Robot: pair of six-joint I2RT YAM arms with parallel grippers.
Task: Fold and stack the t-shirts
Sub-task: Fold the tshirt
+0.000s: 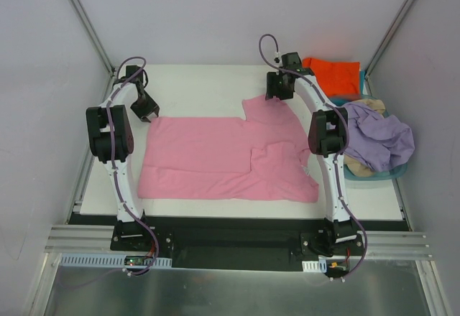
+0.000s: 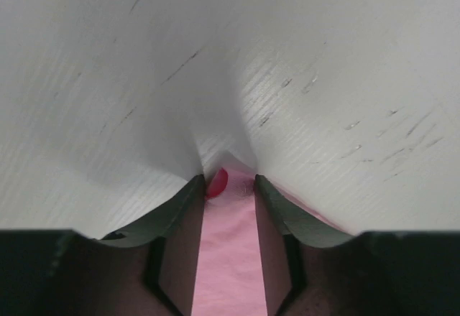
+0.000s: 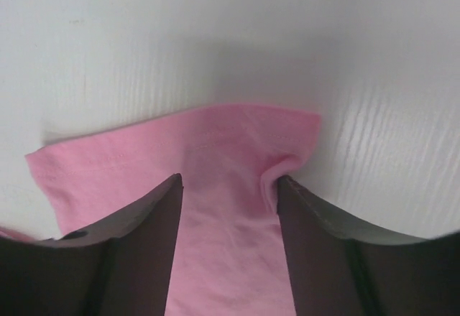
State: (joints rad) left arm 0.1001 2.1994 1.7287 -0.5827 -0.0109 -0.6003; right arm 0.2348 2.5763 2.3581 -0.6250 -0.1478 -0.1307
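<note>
Continuing the fold — pink t-shirt (image 1: 215, 161) lies partly folded on the table (image 1: 208, 90). Right gripper (image 1: 274, 97) sits half open over its sleeve; left gripper (image 1: 152, 115), narrower, maybe pinches the far corner. Next: squeeze, lift — fold.

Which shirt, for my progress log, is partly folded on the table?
The pink t-shirt: it lies partly folded; the orange-red one is folded far right, the lavender one bunched in the basket.

This is looking like a robot lab, maybe a test booth: white walls (image 1: 215, 14) are standing around a table (image 1: 201, 82), and metal rails (image 1: 72, 243) are holding two robot arms (image 1: 111, 133).
</note>
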